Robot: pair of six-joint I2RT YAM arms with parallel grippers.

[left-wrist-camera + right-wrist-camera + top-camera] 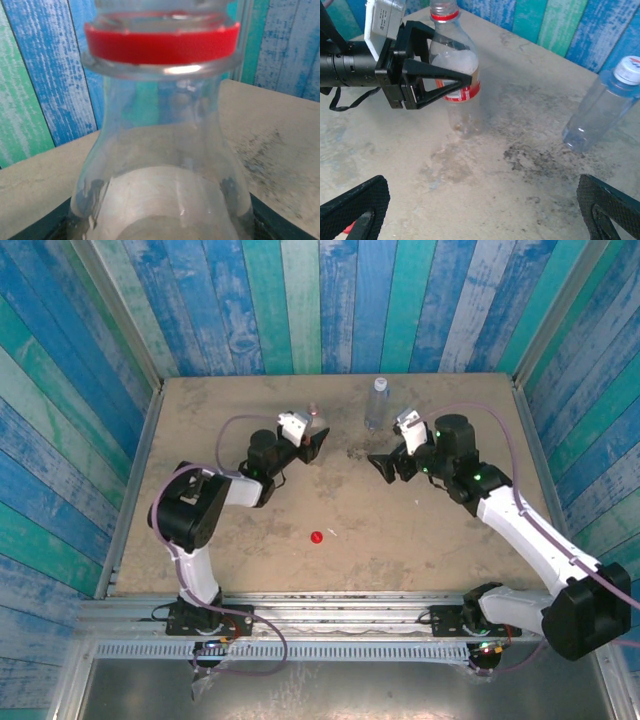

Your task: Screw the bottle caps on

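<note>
Roughly halfway looked a fair judgement of the job. Nearest the arm bases, the red cap [316, 537] lay loose on the table [243, 541], well apart from both bottles and from both arms, so nothing had picked it up yet.

Farther in, the right end effector [385, 468] hung over bare table with its jaws spread wide and nothing between them; in its own wrist view the two fingers sat far apart at the lower corners.

Across from it, the left end effector [312, 445] had its fingers on either side of the labelled bottle [455, 65], still part open around the body just above the red-and-white band. The bottle stood upright on the table. From the left wrist view the bottle's shoulder sat between the dark pads, with the red neck ring [160, 45] above. Its mouth was open, with no cap on it.

Farthest back, the bluish bottle [600, 110] stood upright by itself with the white cap [629, 70] sitting on its neck. Whether that cap was fully tightened could not be judged.

What was left, then: fetching the red cap, seating it on the labelled bottle, and turning it down.
</note>
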